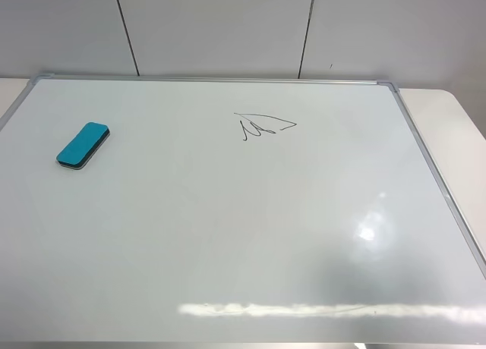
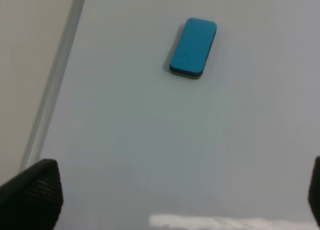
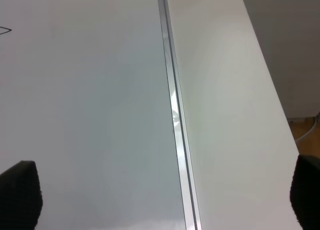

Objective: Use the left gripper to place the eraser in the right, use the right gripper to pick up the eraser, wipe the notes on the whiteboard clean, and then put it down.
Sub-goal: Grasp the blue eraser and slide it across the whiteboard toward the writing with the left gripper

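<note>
- Left tool (image 2: 172, 195): only its two dark finger tips show, in its own wrist view. One is a ribbed black block cut off at the picture's corner, the other a bare sliver at the opposite edge. They stand spread wide, with nothing between them but bare board; it holds nothing.
- Right tool (image 3: 162, 195): again only two black tips, both cropped by the picture's edges. It is spread just as wide and grips nothing, hanging over the board's right-hand edge.
- Neither arm shows in the high view, but each tool hangs well above the table.
- One eraser (image 1: 83, 145), teal on top with a thin dark underside, lies flat on the whiteboard (image 1: 228, 227) near its left edge, askew to the frame. It is well clear of the left tool and far from the right one.
- One set of notes (image 1: 263, 125): a leaf-like outline with zigzag strokes in the board's upper middle, well apart from the eraser. The right wrist view catches only a tip of it (image 3: 4, 30).
- One whiteboard; its near edge and left side are cut off in the high view, and a band of glare (image 1: 326, 309) washes out the near part.
- One silver frame (image 3: 175, 115) separates the board from the pale desk (image 3: 225, 115).
</note>
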`<move>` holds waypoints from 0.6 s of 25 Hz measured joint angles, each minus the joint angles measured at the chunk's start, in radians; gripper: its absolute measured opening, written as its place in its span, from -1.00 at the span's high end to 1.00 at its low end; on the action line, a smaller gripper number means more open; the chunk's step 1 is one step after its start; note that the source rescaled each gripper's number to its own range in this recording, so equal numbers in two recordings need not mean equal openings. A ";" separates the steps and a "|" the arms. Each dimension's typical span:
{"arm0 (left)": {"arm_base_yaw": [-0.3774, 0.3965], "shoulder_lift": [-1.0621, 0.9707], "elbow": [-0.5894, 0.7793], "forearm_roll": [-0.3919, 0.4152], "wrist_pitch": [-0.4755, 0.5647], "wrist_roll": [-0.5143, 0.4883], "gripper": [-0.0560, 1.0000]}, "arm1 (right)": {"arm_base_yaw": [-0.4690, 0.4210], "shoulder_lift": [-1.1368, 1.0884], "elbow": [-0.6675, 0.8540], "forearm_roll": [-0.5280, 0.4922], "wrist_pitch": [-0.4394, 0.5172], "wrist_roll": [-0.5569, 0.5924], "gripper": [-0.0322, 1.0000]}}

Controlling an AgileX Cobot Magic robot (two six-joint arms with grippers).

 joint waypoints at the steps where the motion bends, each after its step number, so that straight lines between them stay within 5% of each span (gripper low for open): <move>1: 0.000 0.000 0.000 0.000 0.000 0.000 -1.00 | 0.000 0.000 0.000 0.000 0.000 0.000 -1.00; 15: 0.000 0.000 0.000 0.001 0.000 0.001 -1.00 | 0.000 0.000 0.000 0.000 0.000 0.000 -1.00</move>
